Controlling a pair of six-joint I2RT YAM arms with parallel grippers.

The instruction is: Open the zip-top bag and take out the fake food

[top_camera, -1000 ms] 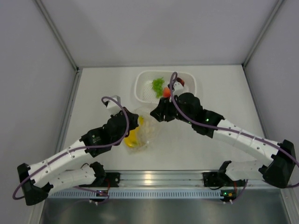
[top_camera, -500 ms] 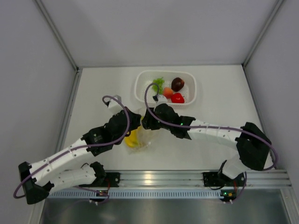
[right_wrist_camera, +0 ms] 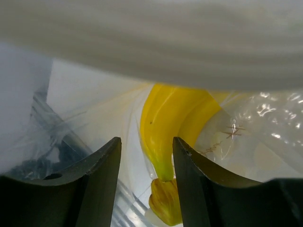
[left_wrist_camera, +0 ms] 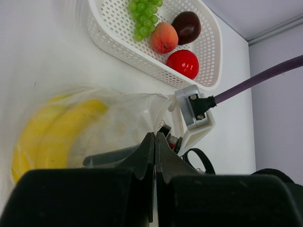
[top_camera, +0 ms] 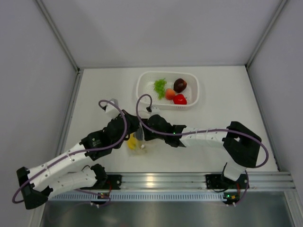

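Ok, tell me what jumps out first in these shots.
The yellow banana bunch inside the clear zip-top bag at mid-table, where both arms meet: the left pincer pinches the bag's edge, the right pincer gapes open at the banana. Beyond it, the white basket holds green grapes, a peach, a maroon fruit and a red tomato.

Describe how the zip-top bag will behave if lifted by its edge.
Probably floppy: the zip-top bag is thin, creased film pinched in the left hand. The banana bunch inside would likely sag it downward. The glossy film may slip.
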